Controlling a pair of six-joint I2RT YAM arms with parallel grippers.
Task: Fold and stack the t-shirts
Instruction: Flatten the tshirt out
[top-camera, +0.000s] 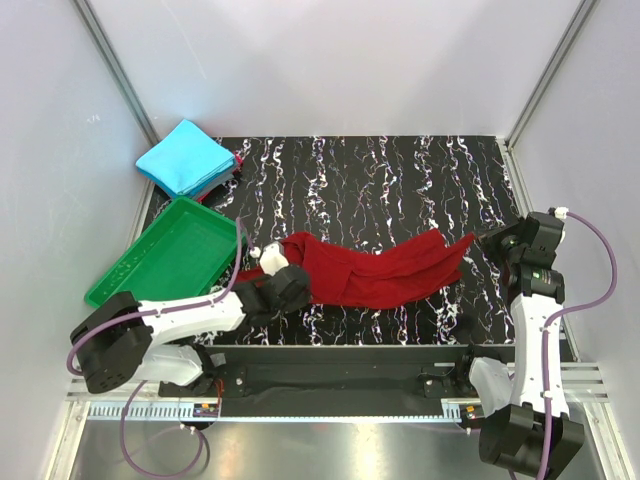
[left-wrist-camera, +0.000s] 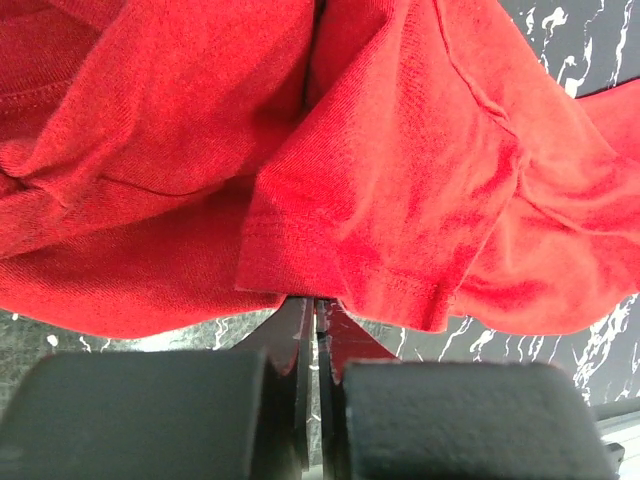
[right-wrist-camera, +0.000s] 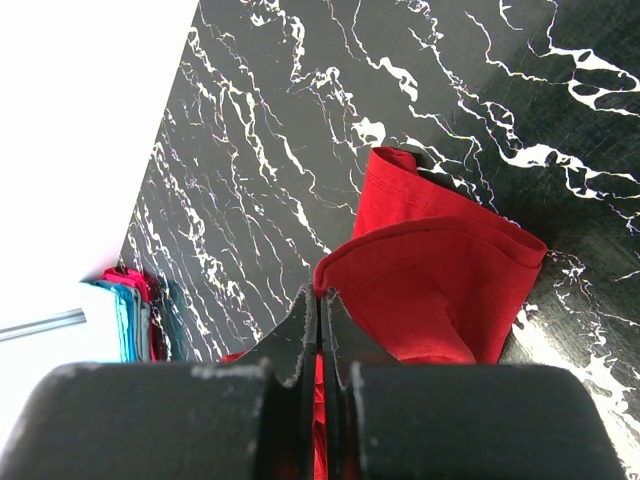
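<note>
The dark red t-shirt (top-camera: 375, 270) lies stretched out in a long bunched band across the black marbled table. My left gripper (top-camera: 295, 265) is shut on its left end; in the left wrist view the jaws (left-wrist-camera: 318, 305) pinch a hemmed edge of the red cloth (left-wrist-camera: 380, 180). My right gripper (top-camera: 480, 238) is shut on the shirt's right end; in the right wrist view the jaws (right-wrist-camera: 320, 298) clamp a folded red edge (right-wrist-camera: 430, 280). The cyan-blue t-shirt (top-camera: 185, 158) lies folded square at the back left corner, with a bit of red cloth showing under it.
A green plastic tray (top-camera: 165, 255) stands tilted at the left, just behind my left arm. The folded stack also shows at the far left of the right wrist view (right-wrist-camera: 130, 310). White walls enclose the table on three sides.
</note>
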